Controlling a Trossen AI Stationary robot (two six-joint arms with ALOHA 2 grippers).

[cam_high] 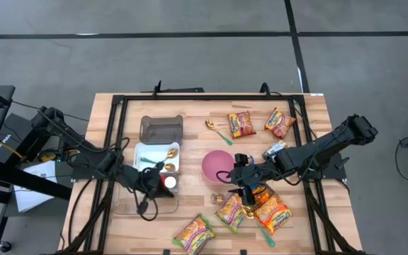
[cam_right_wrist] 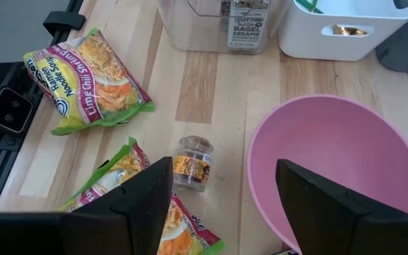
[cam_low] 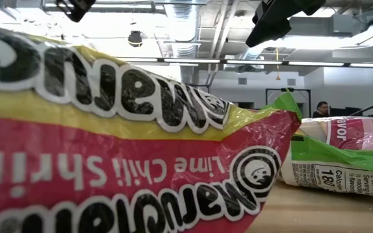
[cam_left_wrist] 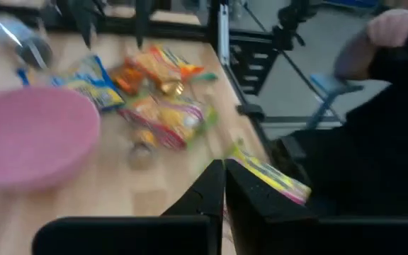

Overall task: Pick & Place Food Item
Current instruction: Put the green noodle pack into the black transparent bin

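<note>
pink bowl (cam_right_wrist: pixel 331 163), white bin (cam_right_wrist: pixel 346 25) (yellow-green-red noodle packet (cam_right_wrist: pixel 83 78)).

The wooden surface (cam_high: pixel 204 106) stood on a grey concrete floor (cam_high: pixel 190 57) crossed by dark seam lines, one running across the upper part of the high view and another slanting down from the top right. A black frame (cam_high: pixel 117 127) edged the surface. In the low view, the room beyond had an open ceiling with pipes and ducts (cam_low: pixel 199 26), long light strips (cam_low: pixel 173 61), and a pale wall (cam_low: pixel 251 90) at centre right. A person (cam_low: pixel 322 109) showed far off at the right.
</note>
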